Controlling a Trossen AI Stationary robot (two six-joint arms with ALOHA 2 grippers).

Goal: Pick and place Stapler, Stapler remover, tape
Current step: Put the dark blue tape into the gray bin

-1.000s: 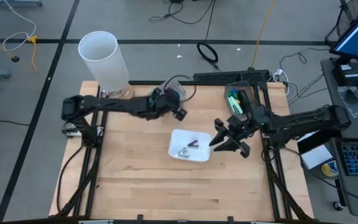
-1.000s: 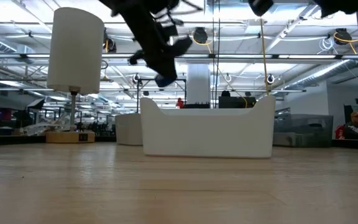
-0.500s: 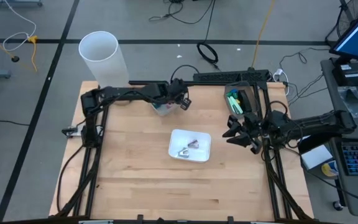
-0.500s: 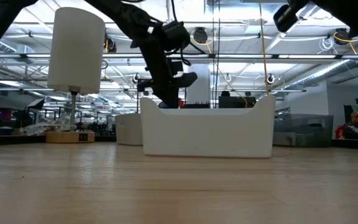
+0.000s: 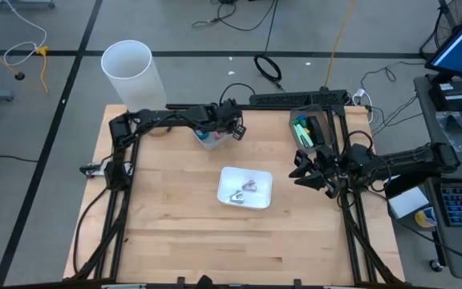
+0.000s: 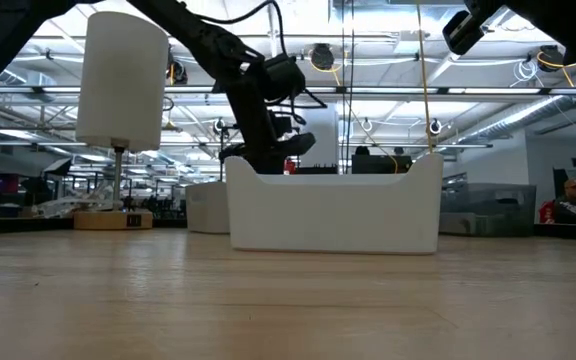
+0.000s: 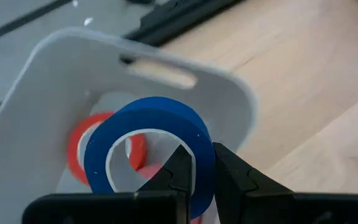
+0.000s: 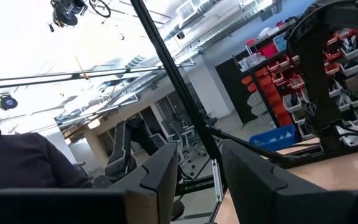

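1 blue tape roll on edge, pinched by left claw over bin

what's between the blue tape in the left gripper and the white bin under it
Nothing visible. The left gripper is shut on the blue tape roll, holding it right over the open mouth of the small white bin. A red tape roll already lies inside, but it leaves room and does not block the opening.

The left gripper has come down over the small white bin, carrying the blue tape. The right gripper has pulled back from the white tray.
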